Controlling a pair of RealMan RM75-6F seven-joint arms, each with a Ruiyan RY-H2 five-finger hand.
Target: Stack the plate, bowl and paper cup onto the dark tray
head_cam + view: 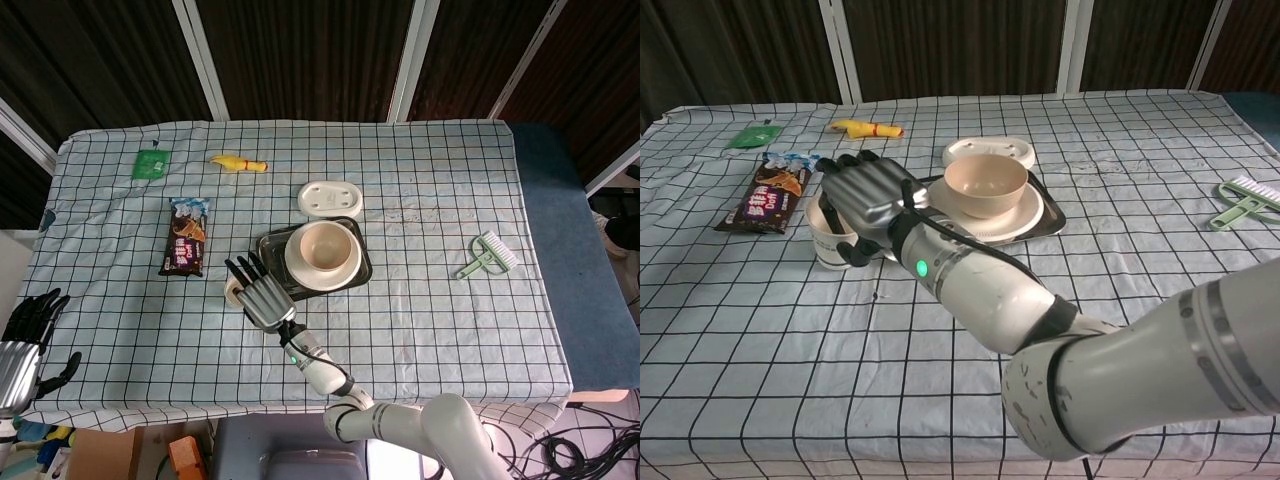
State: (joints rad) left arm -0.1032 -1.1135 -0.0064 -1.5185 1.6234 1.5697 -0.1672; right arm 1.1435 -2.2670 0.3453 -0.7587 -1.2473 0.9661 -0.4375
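checked cloth covers the table, dark slatted wall behind. tray sits mid-table; plate is on it and bowl sits in the plate. cup is in the right hand's grasp, starting to lift off the cloth, just left of the tray, not yet stacked.

right hand is at the cup, knuckles up, fingers reaching over the rim, thumb low on the near wall. the wrap is closed on the cup. left hand hangs off the near-left table edge, fingers apart, holding nothing.

step in hand, by my reading: take the cup. thin paper wall will likely crush, so hold gently around the middle, thumb opposite the fingers. keep it upright, lift straight to clear the tray lip and bowl rim, then set it down into the bowl's centre.

nearby: snack pack, lidded dish behind the tray, brush far right.
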